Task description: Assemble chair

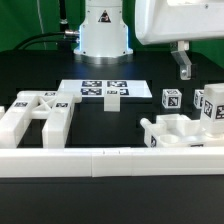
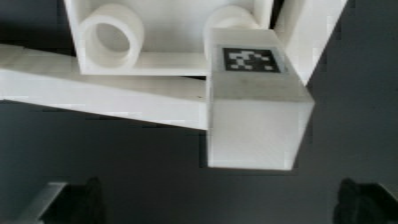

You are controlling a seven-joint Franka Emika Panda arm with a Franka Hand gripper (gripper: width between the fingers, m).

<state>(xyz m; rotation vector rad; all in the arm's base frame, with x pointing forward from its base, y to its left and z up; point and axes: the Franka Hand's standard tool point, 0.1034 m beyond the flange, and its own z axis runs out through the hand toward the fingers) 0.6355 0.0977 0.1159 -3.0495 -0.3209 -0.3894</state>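
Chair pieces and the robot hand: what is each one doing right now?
hand: open, holding nothing, hanging above the tagged block.
tagged block: under the hand, not gripped.
X-braced frame: lying flat, on its own.
short posts: loose, not joined to the frame.
marker board: lying flat, nothing on it.

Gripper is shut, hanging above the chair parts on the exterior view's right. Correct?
One thing is off: the gripper is open, not shut. The wrist view shows its fingers spread wide with nothing between them. The rest stands: it hangs above the chair parts on the exterior view's right.
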